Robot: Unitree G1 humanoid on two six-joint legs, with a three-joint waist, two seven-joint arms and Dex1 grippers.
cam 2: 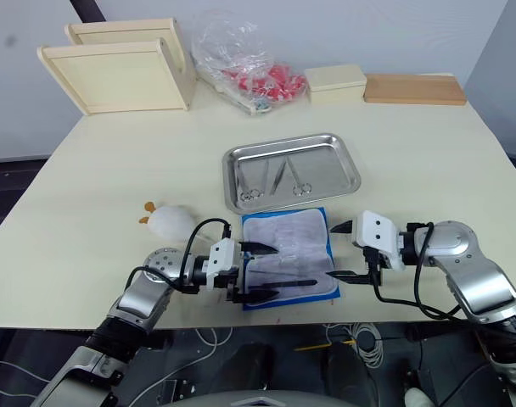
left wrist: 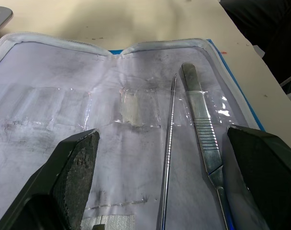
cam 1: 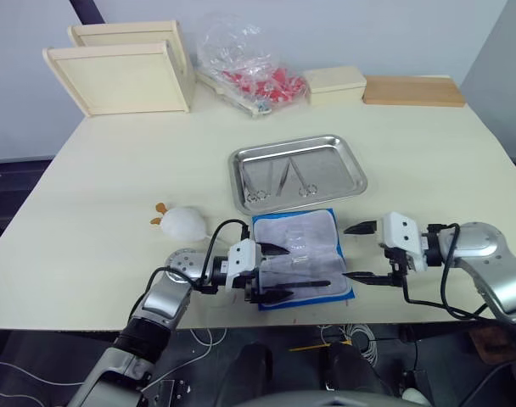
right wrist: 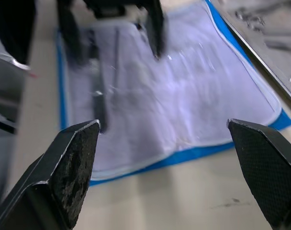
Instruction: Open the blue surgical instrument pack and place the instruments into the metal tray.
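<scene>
- Near the front edge of the desk [cam 1: 88, 220], the blue surgical instrument pack [cam 1: 300, 254] lies unfolded, pale lining up, just in front of the metal tray [cam 1: 298, 173].
- Two instruments remain on the lining at the pack's near end: a scalpel handle and a thin probe [left wrist: 168, 143], side by side, long axes running across the desk from left to right.
- Ring-handled scissors [cam 1: 269, 184] lie in the tray, rings toward the robot, long axes pointing away from it.
- Left tool [cam 1: 271, 271] hovers over the pack's left side with its fingers spread apart, straddling the two instruments and gripping nothing.
- Right tool [cam 1: 360, 252] sits just beside the pack's right edge, fingers also wide apart and empty.
- A white plush toy [cam 1: 183, 222] rests left of the pack.
</scene>
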